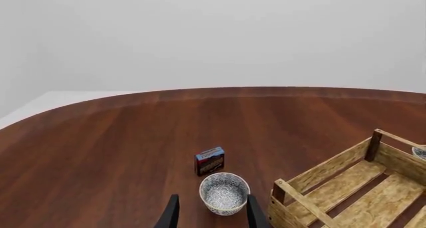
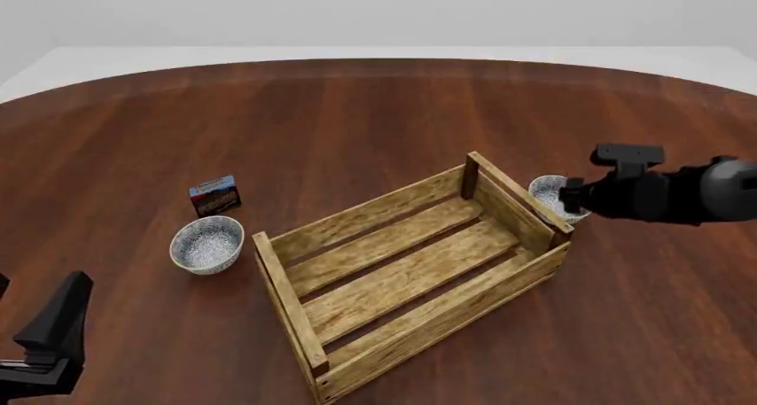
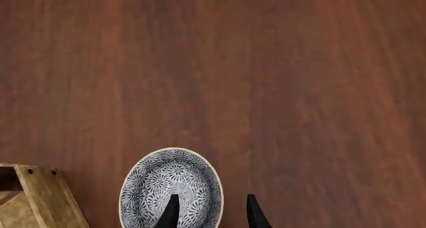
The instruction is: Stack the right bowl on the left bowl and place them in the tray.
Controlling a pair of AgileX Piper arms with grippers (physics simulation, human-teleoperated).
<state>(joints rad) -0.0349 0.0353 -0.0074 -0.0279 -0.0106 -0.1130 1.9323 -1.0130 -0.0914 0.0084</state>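
Note:
The left bowl (image 2: 207, 243), white with a speckled inside, stands on the table left of the tray (image 2: 409, 276). In the left wrist view that bowl (image 1: 224, 192) lies just ahead of my open left gripper (image 1: 213, 217), and nothing is held between the fingers. The patterned right bowl (image 2: 548, 195) sits against the tray's far right corner. My right gripper (image 3: 211, 215) is open and low over this bowl (image 3: 166, 180). One finger (image 3: 171, 212) is inside the rim and the other is outside it. The tray holds nothing.
A small red-blue box (image 2: 214, 195) stands just behind the left bowl. The tray's corner post (image 3: 43, 200) is close beside the right bowl. My left arm (image 2: 50, 334) sits low at the near left edge. Bare brown table surrounds everything.

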